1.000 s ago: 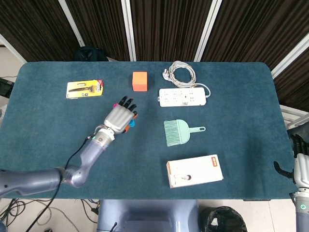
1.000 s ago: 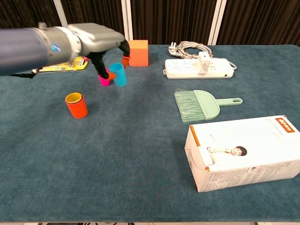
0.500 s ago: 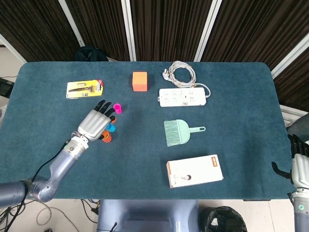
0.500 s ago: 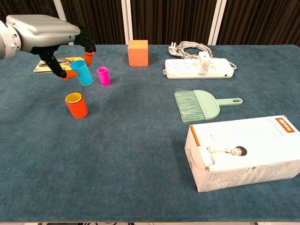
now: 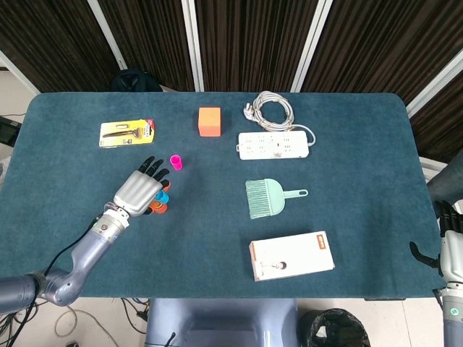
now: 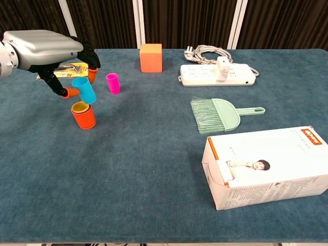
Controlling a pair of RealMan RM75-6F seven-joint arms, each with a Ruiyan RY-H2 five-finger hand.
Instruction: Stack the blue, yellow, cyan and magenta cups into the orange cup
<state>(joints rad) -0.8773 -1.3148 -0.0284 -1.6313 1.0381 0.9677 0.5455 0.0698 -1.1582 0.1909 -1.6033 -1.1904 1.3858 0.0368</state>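
Note:
My left hand (image 6: 48,47) (image 5: 137,192) holds the cyan cup (image 6: 84,90) just above the orange cup (image 6: 84,117), which has the yellow cup (image 6: 79,107) nested inside it. In the head view the hand covers most of both cups; only a bit of the cyan cup (image 5: 163,196) and the orange cup (image 5: 159,208) show. The magenta cup (image 6: 113,83) (image 5: 176,162) stands upright on the table, to the right of the hand. I see no separate blue cup. My right hand (image 5: 450,246) hangs at the table's right edge, holding nothing.
An orange block (image 6: 151,57), a white power strip (image 6: 218,74) with a coiled cable (image 6: 205,51), a green dustpan brush (image 6: 218,114), a white box (image 6: 266,166) and a yellow tool package (image 5: 127,133) lie on the blue table (image 6: 154,169).
My left hand carried the cyan cup away from the magenta cup, leftward and toward me, to just above the orange cup. The right hand stayed put.

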